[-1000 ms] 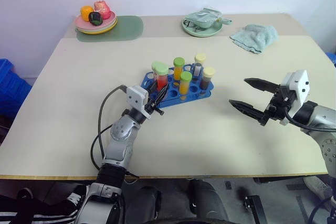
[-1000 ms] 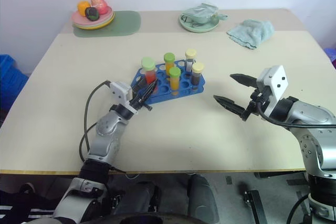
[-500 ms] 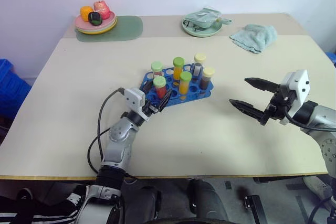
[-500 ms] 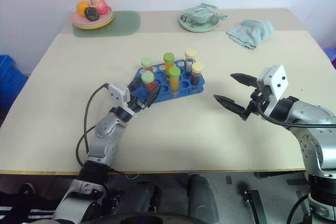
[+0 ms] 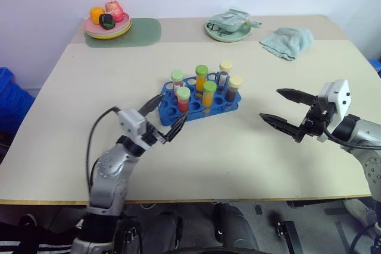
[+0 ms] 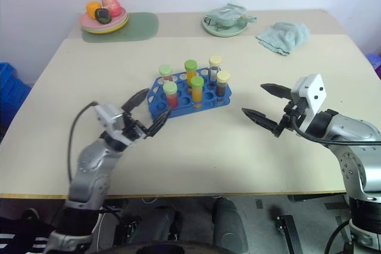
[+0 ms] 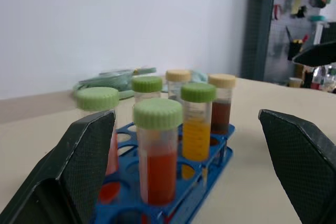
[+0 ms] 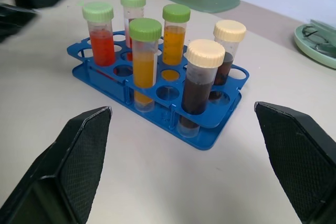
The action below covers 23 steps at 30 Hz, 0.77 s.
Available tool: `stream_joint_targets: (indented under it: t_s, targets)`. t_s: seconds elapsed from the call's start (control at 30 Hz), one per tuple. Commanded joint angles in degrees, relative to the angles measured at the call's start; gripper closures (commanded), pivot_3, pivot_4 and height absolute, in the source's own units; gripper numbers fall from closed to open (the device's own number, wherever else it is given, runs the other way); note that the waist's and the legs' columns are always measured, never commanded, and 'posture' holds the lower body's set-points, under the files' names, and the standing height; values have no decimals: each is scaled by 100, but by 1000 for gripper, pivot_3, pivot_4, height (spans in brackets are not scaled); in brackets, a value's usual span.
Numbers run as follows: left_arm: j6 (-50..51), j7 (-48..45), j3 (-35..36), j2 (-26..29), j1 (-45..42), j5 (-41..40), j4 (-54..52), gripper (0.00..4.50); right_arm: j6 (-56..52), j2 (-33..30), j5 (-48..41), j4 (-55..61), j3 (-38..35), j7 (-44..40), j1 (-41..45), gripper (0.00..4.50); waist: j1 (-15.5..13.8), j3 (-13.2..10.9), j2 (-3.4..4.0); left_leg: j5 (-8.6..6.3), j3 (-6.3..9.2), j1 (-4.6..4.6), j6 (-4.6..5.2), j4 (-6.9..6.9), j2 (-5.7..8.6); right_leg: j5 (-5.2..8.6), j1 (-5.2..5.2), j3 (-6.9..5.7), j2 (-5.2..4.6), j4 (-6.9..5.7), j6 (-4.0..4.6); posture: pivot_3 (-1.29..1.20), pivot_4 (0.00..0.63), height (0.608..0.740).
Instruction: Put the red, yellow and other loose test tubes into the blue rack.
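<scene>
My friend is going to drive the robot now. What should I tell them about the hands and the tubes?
Left gripper: open, holding nothing, just short of the blue rack's near left corner.
Right gripper: open, holding nothing, hovering above the table to the right of the rack.
Tubes: six stand upright in the rack. Two hold red liquid with green caps, two hold orange-yellow with green caps, two hold dark liquid with cream caps.
Done: I can see no loose tube on the table, so the loading looks finished.
Left: probably nothing more than checking for strays and pulling both arms back.
</scene>
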<state>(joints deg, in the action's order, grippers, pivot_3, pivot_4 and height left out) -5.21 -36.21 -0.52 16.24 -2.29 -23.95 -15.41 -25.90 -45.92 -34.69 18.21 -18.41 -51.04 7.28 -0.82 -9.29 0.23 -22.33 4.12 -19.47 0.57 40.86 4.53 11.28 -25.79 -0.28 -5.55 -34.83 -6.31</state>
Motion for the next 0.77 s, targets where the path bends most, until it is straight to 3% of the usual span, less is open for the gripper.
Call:
stream_joint_targets:
  t_s: [0.03,0.13,0.27,0.4,0.53,0.77]
  targets:
    - [458,-191,531,576,401,-598,-937,17,66,80,-80,65,11,0,133,0,5,0,1,-1,0,1,2,-1,-1,0,0,1,-1,1,0,0,150,740]
    - [1306,-608,1141,1365,646,-1618,-1137,17,118,111,-50,-97,127,-106,282,0,0,0,1,-1,0,1,2,-1,-1,0,1,0,1,0,1,0,150,740]
    - [2097,-1393,2063,2463,468,-2437,-440,17,138,124,-47,-244,322,-302,483,0,5,-4,6,-1,4,2,3,-1,0,1,2,-3,5,-1,2,0,150,740]
    - [2499,-2496,2475,3391,356,-2535,473,17,191,77,-78,-341,276,-512,483,0,15,-6,11,-3,2,2,6,-12,0,2,1,-5,9,8,2,0,150,740]
    - [1680,-3206,2446,3458,85,-1947,1087,17,221,97,-26,-342,250,-510,410,0,6,-7,12,-3,2,0,6,-21,0,1,3,-8,9,25,2,0,150,740]
    - [1523,-4135,2405,3348,-102,-1910,1576,17,267,85,-3,-303,225,-510,232,0,23,-8,14,-3,4,1,5,-33,-4,0,5,-11,7,40,1,0,150,740]
